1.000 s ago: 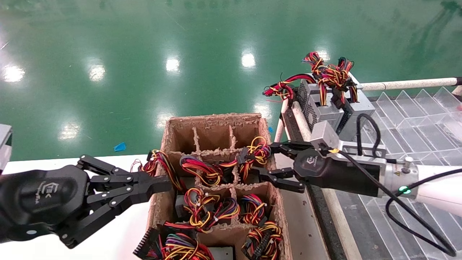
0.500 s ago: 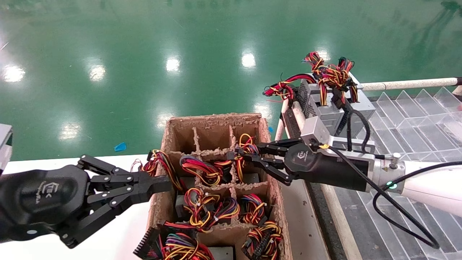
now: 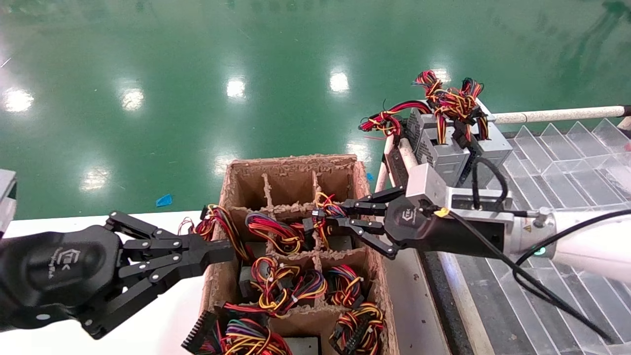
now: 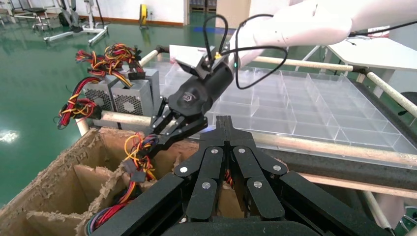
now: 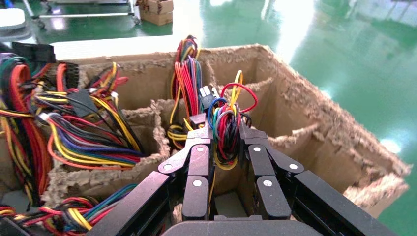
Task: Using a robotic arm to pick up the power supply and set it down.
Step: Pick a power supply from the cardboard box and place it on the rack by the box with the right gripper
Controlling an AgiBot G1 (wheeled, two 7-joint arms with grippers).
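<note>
Where head view blurs it, right gripper (image 5: 225, 142) clamps wire bundle (image 5: 227, 129); left gripper (image 3: 217, 252) closed.

Rough, frayed cardboard box (image 3: 291, 170); glossy green floor (image 3: 197, 74); seemingly clear-plastic tray (image 3: 567, 158)

Bright, even overhead light. Green floor (image 3: 197, 74) is glossy: white lamp reflections dotted across the upper half of the head view, biggest glare at far left. Right wrist view has a washed-out streak on the floor at upper right. Shadows soft, darkest inside the cardboard box (image 3: 291, 170) cells. Clear trays (image 3: 567, 162) at right catch faint sheen. Foreground fingers (image 4: 221, 167) in left wrist view slightly soft.
</note>
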